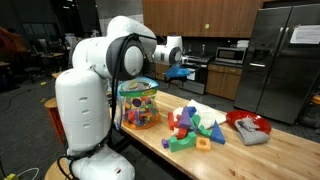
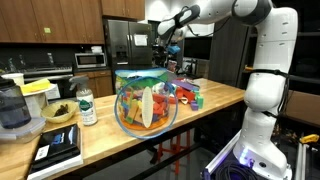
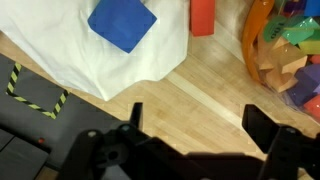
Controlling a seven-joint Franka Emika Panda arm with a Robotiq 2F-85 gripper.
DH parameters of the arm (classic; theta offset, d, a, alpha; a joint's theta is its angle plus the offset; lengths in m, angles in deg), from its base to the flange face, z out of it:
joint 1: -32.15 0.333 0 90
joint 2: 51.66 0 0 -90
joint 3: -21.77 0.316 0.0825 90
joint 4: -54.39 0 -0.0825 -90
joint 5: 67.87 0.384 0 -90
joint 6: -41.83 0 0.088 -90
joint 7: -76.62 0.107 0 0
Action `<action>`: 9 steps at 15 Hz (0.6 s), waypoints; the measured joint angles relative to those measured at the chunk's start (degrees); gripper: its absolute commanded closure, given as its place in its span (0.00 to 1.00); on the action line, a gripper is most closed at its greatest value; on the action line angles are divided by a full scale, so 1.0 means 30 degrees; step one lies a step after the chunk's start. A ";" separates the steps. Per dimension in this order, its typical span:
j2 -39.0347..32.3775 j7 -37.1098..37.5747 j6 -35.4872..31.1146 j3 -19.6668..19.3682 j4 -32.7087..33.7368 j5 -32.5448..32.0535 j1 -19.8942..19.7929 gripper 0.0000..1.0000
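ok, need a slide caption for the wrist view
Open gripper above the wooden countertop, near a blue block on a white sheet, a red block and a toy-filled tub.

Blue block [image 3: 122,24], red block [image 3: 203,15], white sheet [image 3: 60,50]. Desk [image 3: 210,95]: light wood grain. Floor tape [image 3: 35,95]: yellow/black stripes. Tub [image 1: 138,103]: clear, multicoloured toys inside. Bowl [image 1: 236,116]: red. Arm [image 1: 85,100]: white.
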 measured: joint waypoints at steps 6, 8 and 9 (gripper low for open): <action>0.1684 0.2361 -0.0047 -0.0750 -0.1556 -0.0633 -0.0021 0.00; 0.2048 0.2856 -0.0045 -0.0933 -0.2067 -0.0775 -0.0021 0.00; 0.2191 0.3007 -0.0036 -0.0970 -0.2390 -0.0779 -0.0020 0.00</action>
